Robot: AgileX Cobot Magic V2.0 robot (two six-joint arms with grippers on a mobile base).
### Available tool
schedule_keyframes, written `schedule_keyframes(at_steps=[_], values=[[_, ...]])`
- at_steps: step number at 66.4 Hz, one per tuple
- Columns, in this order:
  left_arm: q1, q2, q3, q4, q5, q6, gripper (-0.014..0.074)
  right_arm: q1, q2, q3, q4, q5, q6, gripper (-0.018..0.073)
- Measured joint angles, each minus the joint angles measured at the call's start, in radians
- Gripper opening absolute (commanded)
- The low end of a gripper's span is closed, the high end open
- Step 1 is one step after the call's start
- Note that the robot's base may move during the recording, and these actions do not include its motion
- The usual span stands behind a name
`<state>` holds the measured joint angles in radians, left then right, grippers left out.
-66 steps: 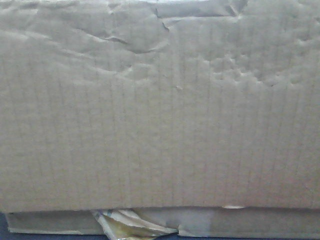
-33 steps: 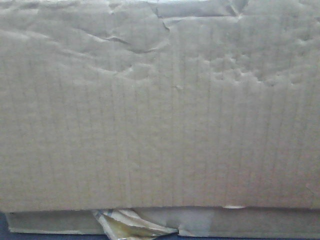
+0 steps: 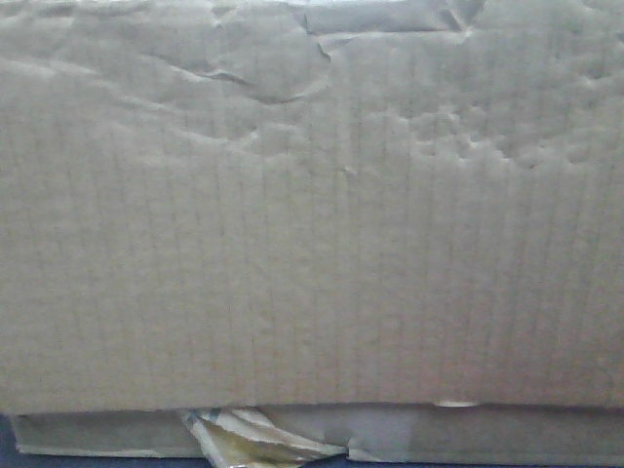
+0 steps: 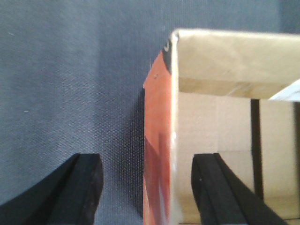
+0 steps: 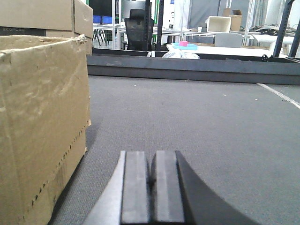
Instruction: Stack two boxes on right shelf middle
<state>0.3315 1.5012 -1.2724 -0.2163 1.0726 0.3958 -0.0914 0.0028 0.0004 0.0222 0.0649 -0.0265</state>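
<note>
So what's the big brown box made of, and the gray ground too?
The big box looks like tan corrugated cardboard, matte: faint ribbed lines and creases show. The gray ground seems a dull woven fabric or carpet, judging by its fine grainy texture; which is unclear.

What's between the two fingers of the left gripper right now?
The upright orange-faced wall of the open tan cardboard box, plus bare grey carpet beside it, in the left wrist view.

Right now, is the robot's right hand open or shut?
Shut. In the right wrist view, the right hand has its two dark pads pressed flat together, with no gap showing between them.
</note>
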Motion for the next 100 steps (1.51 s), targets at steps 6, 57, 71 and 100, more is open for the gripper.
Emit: schedule_keyframes(at_steps=[6,57,71,100], values=[[-0.007,0.016,0.000,0.000,-0.005,0.003,0.0228,0.000,0.000,0.000,0.000,0.000,0.000,-0.0165],[-0.011,-0.006,-0.281,0.107,0.007,-0.205,-0.0111,0.000,0.000,0.000,0.000,0.000,0.000,-0.0165],[-0.066,-0.022,-0.532,0.138,0.069,-0.391,-0.0111,0.000,0.000,0.000,0.000,0.000,0.000,-0.0165],[-0.734,-0.021,-0.741,0.566,0.164,-0.875,-0.0111,0.000,0.000,0.000,0.000,0.000,0.000,-0.0165]])
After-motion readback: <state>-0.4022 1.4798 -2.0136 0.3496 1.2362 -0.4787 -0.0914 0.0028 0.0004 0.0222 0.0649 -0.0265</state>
